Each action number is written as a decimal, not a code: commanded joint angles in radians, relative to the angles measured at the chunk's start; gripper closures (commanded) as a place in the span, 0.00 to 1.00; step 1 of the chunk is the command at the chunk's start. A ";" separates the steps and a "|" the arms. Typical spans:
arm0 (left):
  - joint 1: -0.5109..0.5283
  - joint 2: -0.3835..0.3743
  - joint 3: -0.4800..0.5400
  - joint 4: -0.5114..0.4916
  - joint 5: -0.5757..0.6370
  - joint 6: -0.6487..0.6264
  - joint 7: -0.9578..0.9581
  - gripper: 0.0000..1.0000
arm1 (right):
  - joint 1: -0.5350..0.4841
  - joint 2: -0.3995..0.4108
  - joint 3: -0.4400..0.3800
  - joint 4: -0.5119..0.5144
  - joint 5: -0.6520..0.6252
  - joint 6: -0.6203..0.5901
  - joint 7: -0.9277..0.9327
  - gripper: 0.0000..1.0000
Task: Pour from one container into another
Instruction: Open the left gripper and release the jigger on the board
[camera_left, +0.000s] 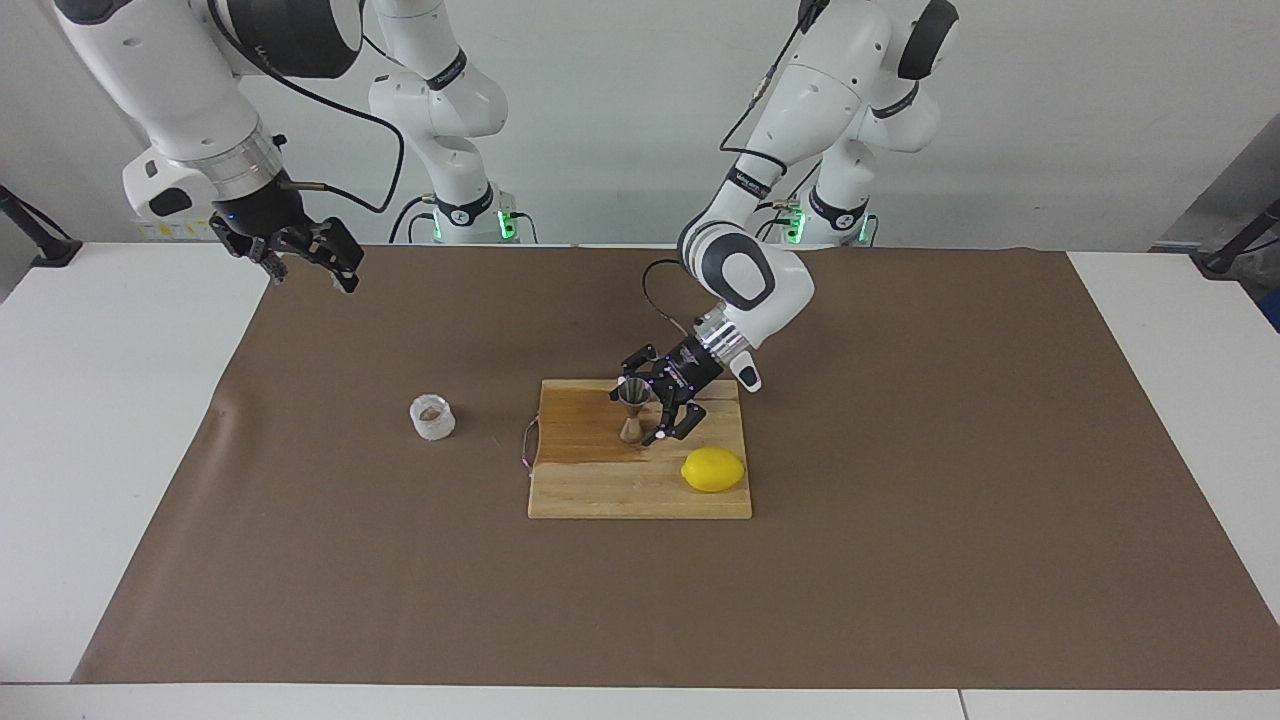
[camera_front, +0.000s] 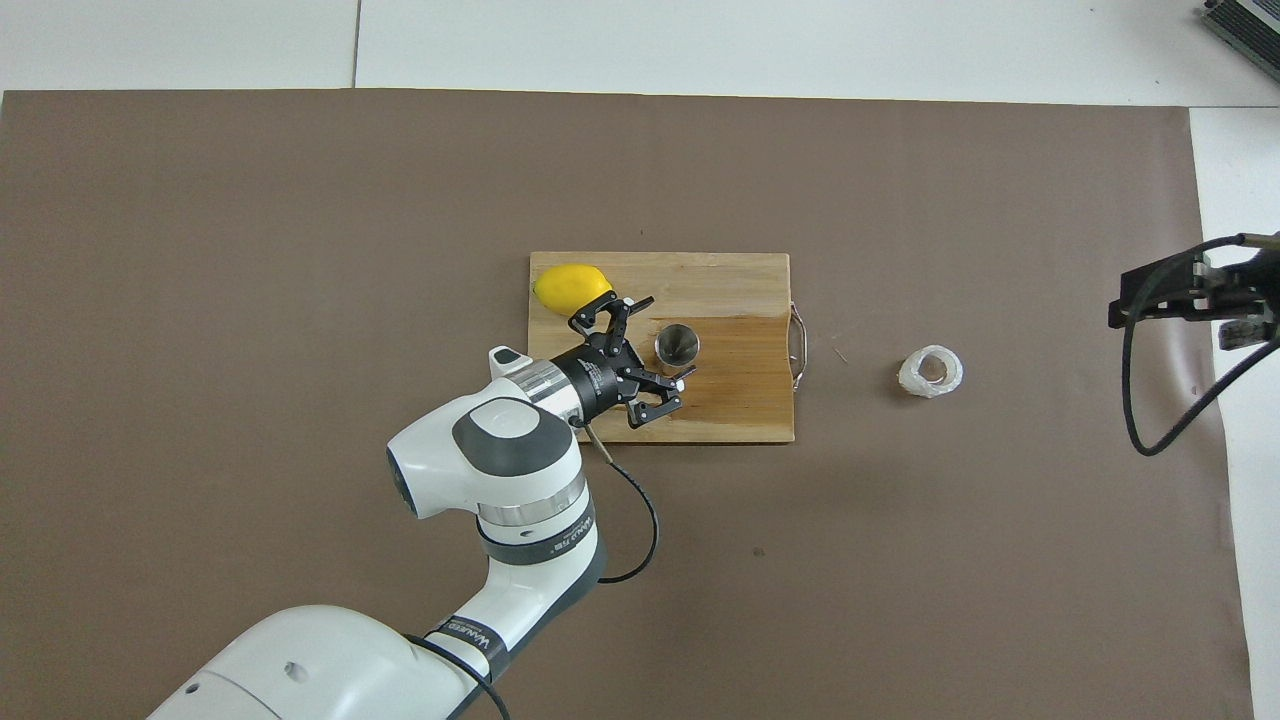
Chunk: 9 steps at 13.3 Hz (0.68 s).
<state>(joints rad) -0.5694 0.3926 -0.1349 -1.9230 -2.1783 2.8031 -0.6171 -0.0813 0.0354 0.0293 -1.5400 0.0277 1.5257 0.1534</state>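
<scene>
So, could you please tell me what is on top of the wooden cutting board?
The steel jigger stands upright on the cutting board, with the lemon beside it. The left hand partly covers the lemon from overhead.

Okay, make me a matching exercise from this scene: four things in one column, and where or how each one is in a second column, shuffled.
Things:
1. jigger
2. plastic cup
3. lemon
4. right gripper

Places or states:
A. on the brown mat, off the cutting board, toward the right arm's end
B. lying on the board at its corner farther from the robots
C. raised and waiting, jaws open, over the mat's edge
D. standing upright on the board, beside the open left gripper

Pairs: 1-D, 2-A, 3-B, 4-C
</scene>
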 joint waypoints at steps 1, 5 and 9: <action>-0.004 -0.086 0.000 -0.082 -0.009 0.033 0.057 0.00 | -0.008 -0.006 0.003 0.001 0.021 -0.013 -0.018 0.00; -0.006 -0.170 0.000 -0.165 0.037 0.052 0.079 0.00 | -0.012 -0.026 0.003 -0.015 0.021 -0.036 -0.225 0.00; -0.006 -0.201 0.000 -0.185 0.174 0.049 0.077 0.00 | -0.017 -0.064 0.001 -0.107 0.031 0.034 -0.626 0.00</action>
<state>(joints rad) -0.5701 0.2320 -0.1374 -2.0727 -2.0846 2.8448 -0.5396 -0.0822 0.0232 0.0291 -1.5539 0.0284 1.5017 -0.2928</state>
